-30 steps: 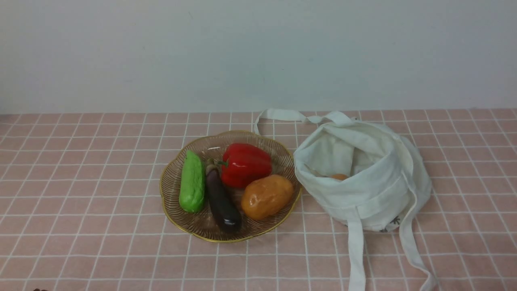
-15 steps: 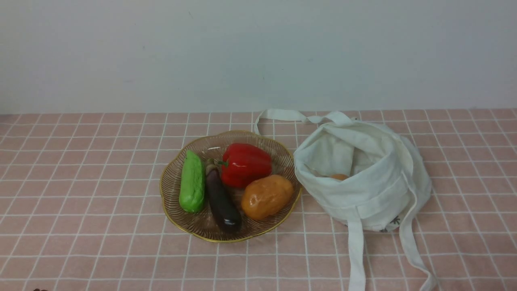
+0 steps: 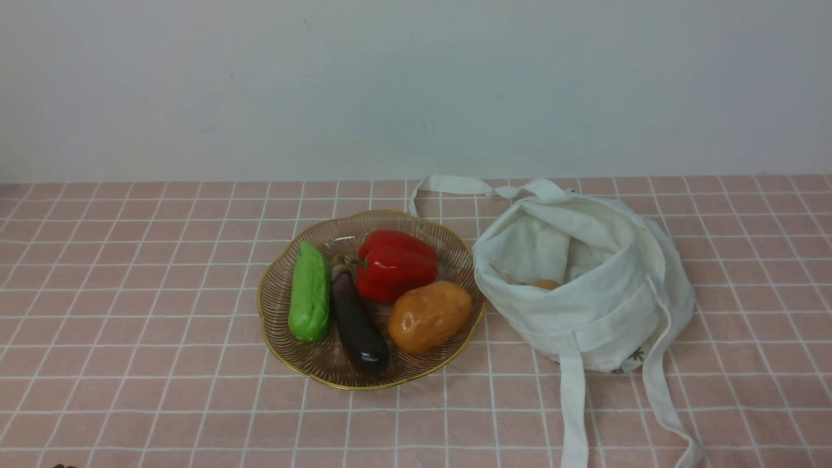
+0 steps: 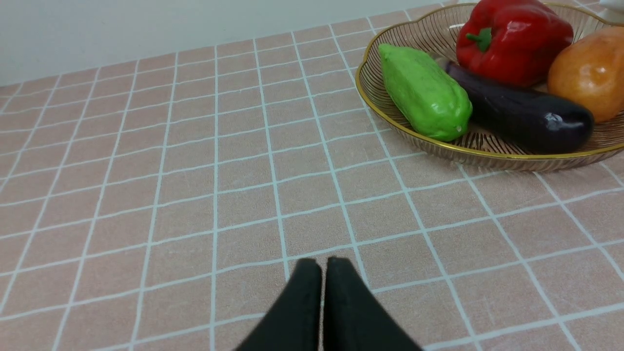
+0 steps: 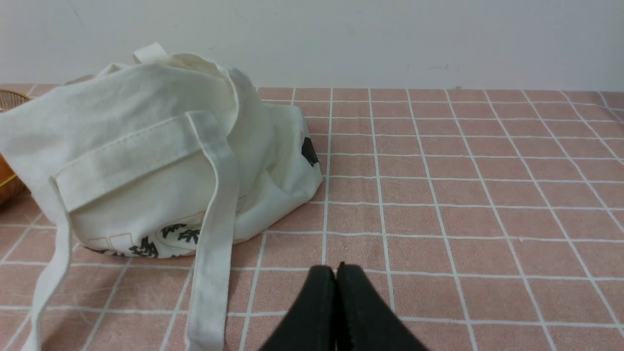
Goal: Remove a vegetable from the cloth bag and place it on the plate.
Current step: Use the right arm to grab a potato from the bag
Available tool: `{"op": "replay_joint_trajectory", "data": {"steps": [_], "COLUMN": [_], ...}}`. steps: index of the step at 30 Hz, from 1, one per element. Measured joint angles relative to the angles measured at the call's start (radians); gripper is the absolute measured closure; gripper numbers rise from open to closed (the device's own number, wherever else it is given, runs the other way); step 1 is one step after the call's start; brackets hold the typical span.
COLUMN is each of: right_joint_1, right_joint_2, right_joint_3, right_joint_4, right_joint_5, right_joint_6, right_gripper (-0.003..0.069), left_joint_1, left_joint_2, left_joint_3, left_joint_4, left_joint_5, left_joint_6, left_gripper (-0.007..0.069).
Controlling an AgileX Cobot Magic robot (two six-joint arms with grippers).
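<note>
The off-white cloth bag (image 3: 604, 318) stands open on the pink checked tablecloth, right of the plate (image 3: 374, 387). Only a small tan-orange top of the vegetable (image 3: 546, 284) peeks over the bag's front lip; the rest is hidden inside. In the right wrist view the bag (image 5: 146, 146) slumps ahead of my right gripper (image 5: 335, 269), which is shut and empty, low over the cloth beside a strap. My left gripper (image 4: 323, 263) is also shut and empty, some way short of the gold-rimmed plate (image 4: 487, 155). Neither gripper shows in the front view.
The plate holds a green gourd (image 3: 309, 292), a dark eggplant (image 3: 356, 325), a red pepper (image 3: 395, 263) and a glossy orange potato (image 3: 429, 316). Two long bag straps (image 3: 572, 416) trail toward the near table edge. A pale wall closes the back.
</note>
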Motion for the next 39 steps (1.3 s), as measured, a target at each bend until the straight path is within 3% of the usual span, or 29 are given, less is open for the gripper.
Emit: {"op": "replay_joint_trajectory", "data": {"steps": [8,12,13,18,21,27,31,33,39], "right_joint_1": [0.0,0.0,0.0,0.0,0.0,0.008,0.01,0.01,0.012], "right_joint_2": [0.0,0.0,0.0,0.0,0.0,0.0,0.125,0.252,0.735], "right_joint_3": [0.004,0.011,0.011,0.011,0.011,-0.055,-0.298,-0.42,-0.761], "right_joint_4": [0.036,0.235,0.398,0.711,0.766,0.785,0.771,0.737,0.692], "right_joint_5": [-0.03,-0.07,-0.079,-0.094,-0.106,-0.11,-0.122,-0.063,0.252], "right_joint_6": [0.018,0.114,0.198,0.3,0.298,0.083,-0.194,-0.308,-0.464], "right_gripper": [0.0673,0.0673,0.0673,0.0673,0.0673,0.0673,0.0673,0.0673,0.0673], "left_joint_1": [0.0,0.0,0.0,0.0,0.0,0.0,0.0,0.0,0.0], "left_joint_2": [0.0,0.0,0.0,0.0,0.0,0.0,0.0,0.0,0.0], "left_joint_3": [0.0,0.0,0.0,0.0,0.0,0.0,0.0,0.0,0.0], "left_joint_4": [0.0,0.0,0.0,0.0,0.0,0.0,0.0,0.0,0.0], "left_joint_5": [0.0,0.0,0.0,0.0,0.0,0.0,0.0,0.0,0.0], "left_joint_6": [0.0,0.0,0.0,0.0,0.0,0.0,0.0,0.0,0.0], "left_gripper": [0.0629,0.0629,0.0629,0.0629,0.0629,0.0629,0.0629,0.0629,0.0629]}}
